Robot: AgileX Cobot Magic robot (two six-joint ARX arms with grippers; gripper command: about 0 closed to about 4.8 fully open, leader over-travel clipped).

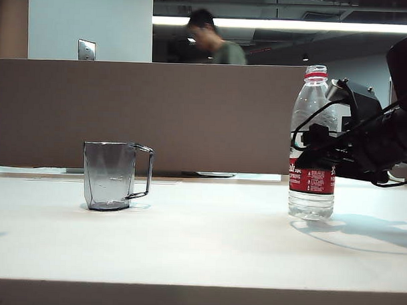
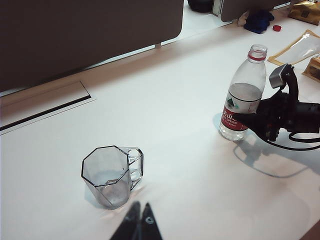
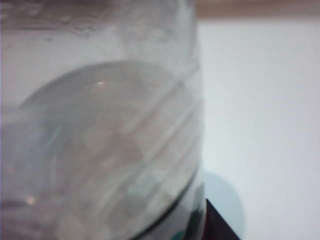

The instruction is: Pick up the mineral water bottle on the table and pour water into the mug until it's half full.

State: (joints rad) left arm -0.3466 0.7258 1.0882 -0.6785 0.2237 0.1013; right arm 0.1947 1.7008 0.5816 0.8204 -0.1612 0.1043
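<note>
Bottle stands upright on the white worktop, toward the right of the exterior view; cap off, mouth open. Clear ribbed plastic, red neck ring, red-and-white label round the lower middle. Water shows in the left wrist view up to about the shoulder, its surface grey.

Right gripper is level at the bottle's mid-height, reaching in from the right. Black body, loose black cables looping in front of the bottle. Jaws bracket the bottle around the label's upper edge, one finger passing in front of it; whether the pads press the plastic cannot be told from either outside view. Right wrist view is filled by the bottle's blurred clear wall, very close to the lens, with a dark finger tip just beside it; contact not readable there either.

Mug sits well apart from the bottle, on the left side of the worktop, upright, handle toward the bottle. Smoky-grey translucent plastic, octagonal rim, faceted lower walls, thin angular handle. No liquid level made out in it.

Left gripper hangs high above the worktop, well away from the mug, touching nothing; its two dark fingertips lie together, jaws closed on nothing.

Brown partition runs behind the worktop
</note>
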